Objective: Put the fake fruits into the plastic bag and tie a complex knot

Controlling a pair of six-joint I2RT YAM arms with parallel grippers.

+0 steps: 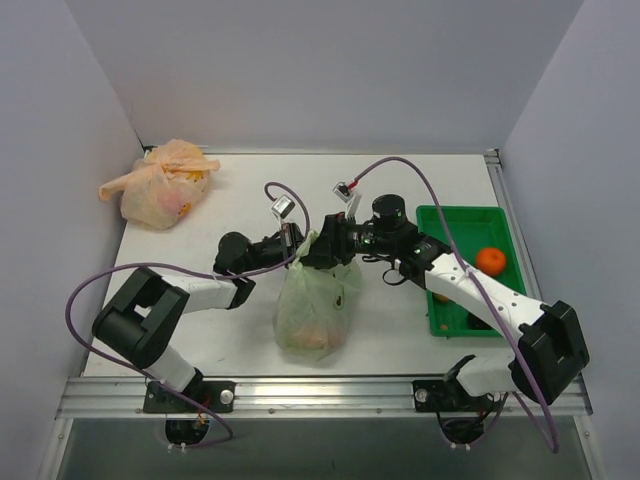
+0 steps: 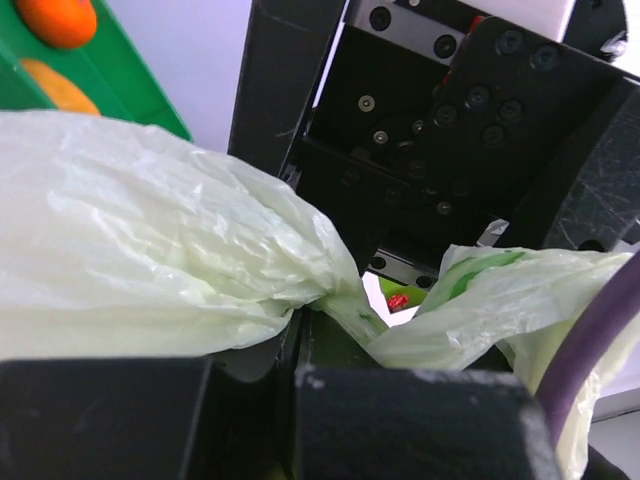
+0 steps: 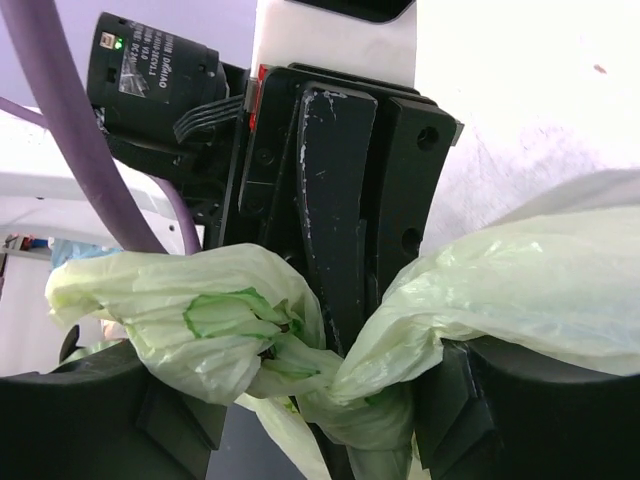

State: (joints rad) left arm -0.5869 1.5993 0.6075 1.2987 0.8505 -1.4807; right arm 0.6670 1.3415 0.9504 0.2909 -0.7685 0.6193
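Observation:
The pale green plastic bag (image 1: 318, 310) stands at the table's middle, its twisted top held up between both grippers. Fake fruits show through its film: an orange-pink mass (image 1: 315, 338) at the bottom and a small dark piece (image 1: 342, 298). My left gripper (image 1: 300, 246) is shut on a bunched handle (image 2: 330, 300). My right gripper (image 1: 333, 246) faces it, open around the knotted neck of the bag (image 3: 350, 385). The left gripper's closed fingers (image 3: 335, 200) show just behind that knot. An orange fruit (image 1: 490, 261) lies in the green tray (image 1: 455, 215).
A peach-orange bag (image 1: 160, 185) sits at the back left corner. The green tray at the right also holds a small orange-yellow piece (image 1: 440, 297). In the left wrist view the tray (image 2: 130, 95) and two orange fruits (image 2: 57, 18) show at top left. Purple cables loop over both arms.

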